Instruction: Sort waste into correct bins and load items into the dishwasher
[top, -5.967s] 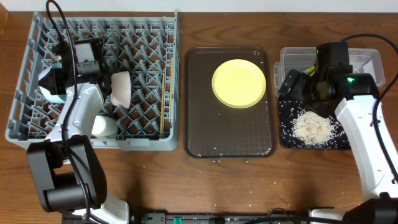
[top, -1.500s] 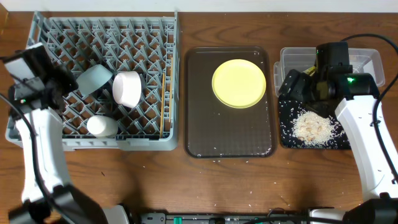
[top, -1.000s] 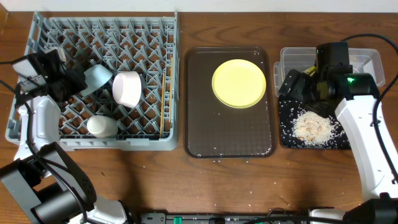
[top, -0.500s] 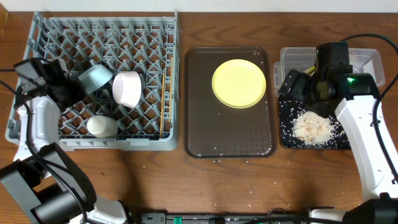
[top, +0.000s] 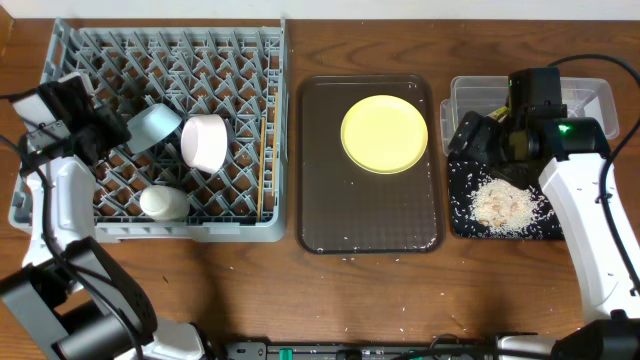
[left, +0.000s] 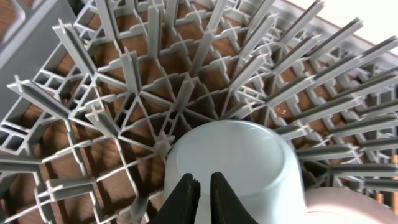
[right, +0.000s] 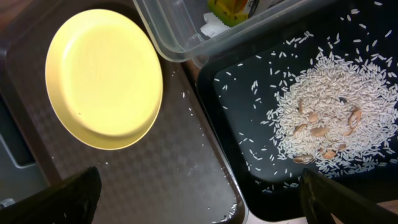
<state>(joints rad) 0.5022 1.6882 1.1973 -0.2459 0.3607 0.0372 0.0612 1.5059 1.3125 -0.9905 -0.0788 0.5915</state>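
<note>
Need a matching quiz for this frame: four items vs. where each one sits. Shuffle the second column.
Items
1. yellow plate
2. light-blue bowl
3. rice pile
4. green-and-orange wrapper

Places
A. black tray
B. clear tub
C. grey dish rack
D. dark-brown serving tray

Pairs: 1-D, 2-C, 3-A, 4-B
</note>
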